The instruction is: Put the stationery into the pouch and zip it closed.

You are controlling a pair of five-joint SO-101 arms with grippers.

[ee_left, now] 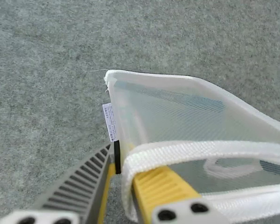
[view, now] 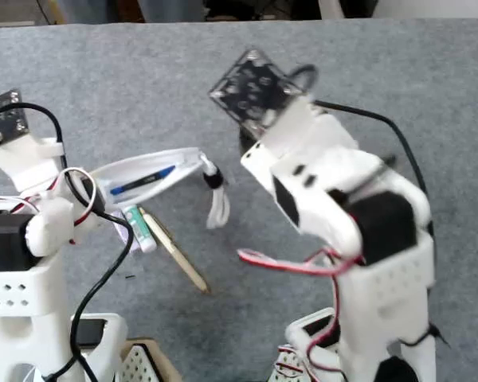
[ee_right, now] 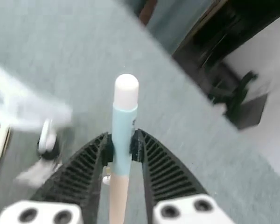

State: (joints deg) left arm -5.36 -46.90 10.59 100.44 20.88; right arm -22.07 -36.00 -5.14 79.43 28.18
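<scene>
The white mesh pouch [view: 147,177] lies open on the grey cloth with a blue pen [view: 143,181] inside. My left gripper [ee_left: 116,156] is shut on the pouch [ee_left: 177,116] at one end of its rim, with the mesh wall stretching away from the fingers. My right gripper [ee_right: 122,140] is shut on a light-blue pen with a white cap [ee_right: 126,91], which stands up between the fingers above the cloth, off to the side of the pouch's strap end. A green-and-white glue stick [view: 139,228] and a wooden pencil [view: 175,253] lie on the cloth just in front of the pouch.
The pouch's white strap with a black piece [view: 216,195] trails off its right end. The right arm's body [view: 342,215] rises over the right half of the table. Grey cloth [view: 143,87] stretches bare behind the pouch. Dark furniture [ee_right: 238,56] stands beyond the table edge.
</scene>
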